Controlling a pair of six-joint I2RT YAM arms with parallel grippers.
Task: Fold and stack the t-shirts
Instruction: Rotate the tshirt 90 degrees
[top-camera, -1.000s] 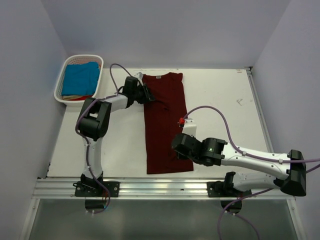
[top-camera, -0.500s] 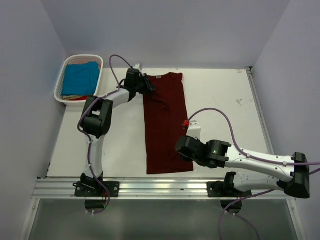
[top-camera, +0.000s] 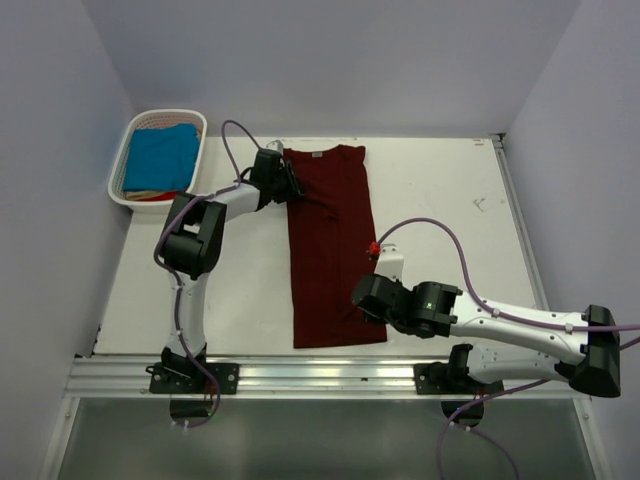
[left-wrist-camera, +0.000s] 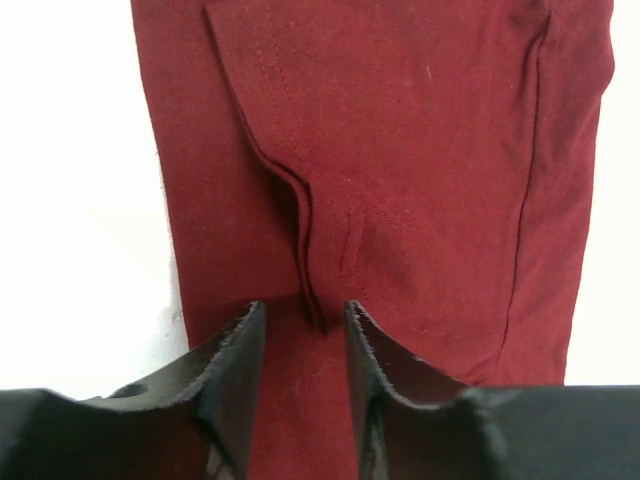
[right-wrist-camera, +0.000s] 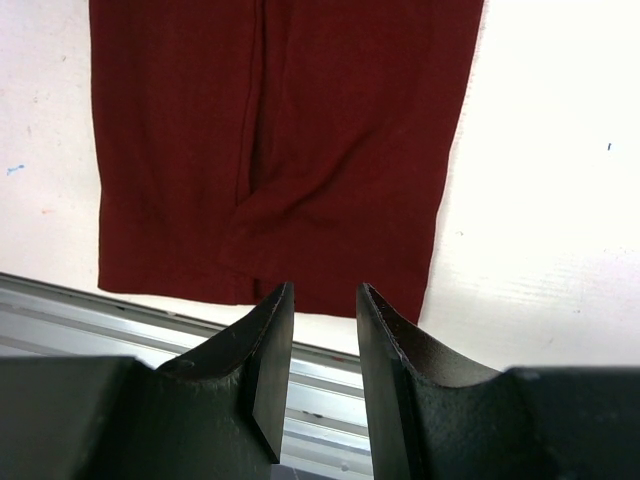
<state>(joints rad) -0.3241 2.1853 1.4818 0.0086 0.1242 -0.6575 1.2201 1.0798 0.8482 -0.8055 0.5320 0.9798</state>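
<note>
1. The maroon t-shirt (top-camera: 330, 240) lies flat on the worktop (top-camera: 440, 200) as a long, narrow strip. Its collar is at the far end and its hem is near the arms' bases. The turquoise t-shirt (top-camera: 160, 157) is in the white basket (top-camera: 118, 175) at the far left.
2. The left end effector (left-wrist-camera: 305, 310) is low over the strip's far left edge. Its fingers are slightly spread, and I see no cloth clamped between them. A tucked sleeve ridge (left-wrist-camera: 300, 200) runs right up to the gap.
3. The right end effector (right-wrist-camera: 322, 290) hovers above the hem with a similar narrow gap between its fingers and holds nothing.
4. The step in hand looks like the crosswise fold, bringing the hem towards the collar.
5. To do it well, the right fingers should come down on the hem edge and take every layer, not just the top one.
6. The left end effector should pin or pinch the collar end so the strip doesn't slide.
7. The hem should be carried straight along the strip, with the side edges kept aligned, and the sleeve ridge flattened before release.
</note>
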